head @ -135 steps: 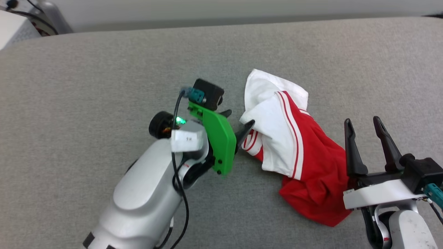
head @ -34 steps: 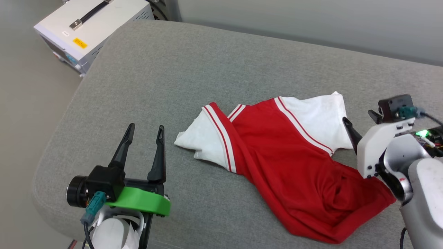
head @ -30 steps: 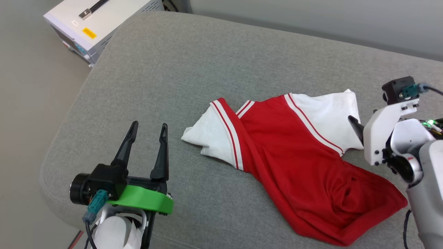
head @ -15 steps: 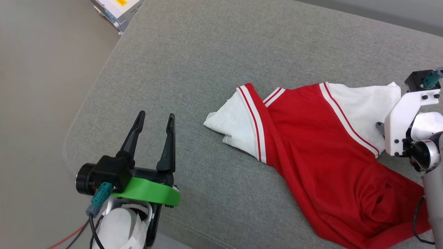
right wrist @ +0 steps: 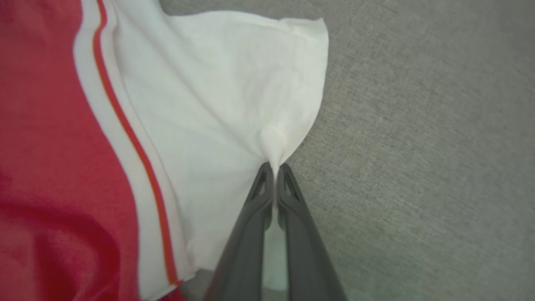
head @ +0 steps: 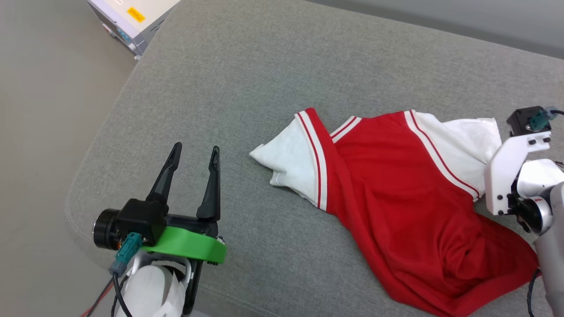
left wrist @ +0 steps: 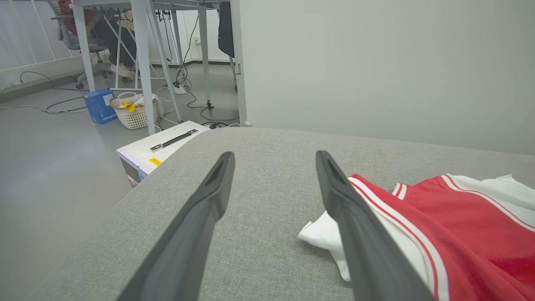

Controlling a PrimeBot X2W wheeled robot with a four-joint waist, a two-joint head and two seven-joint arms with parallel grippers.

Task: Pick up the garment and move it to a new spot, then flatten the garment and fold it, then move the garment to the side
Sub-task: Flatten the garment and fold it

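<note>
Currently, a red jersey-style T-shirt (head: 396, 211) with white short sleeves and red-and-white striped trim is spread, rumpled, across the right part of a grey fabric-covered counter (head: 229, 75). The right hand (right wrist: 274, 168) is seen fully closed, with its 2 dark fingers pinching the edge of the white sleeve (right wrist: 234, 83) at the T-shirt's right end. The cloth is gathered into a small peak at the fingertips. The left hand (head: 195, 149) is poised over the counter near its left edge, its 2 fingers spread wide with nothing between them. It is kept apart from the other white sleeve (head: 286, 158). A white box with a yellow label (head: 132, 13) is seen on the floor beyond the counter's far left corner.
</note>
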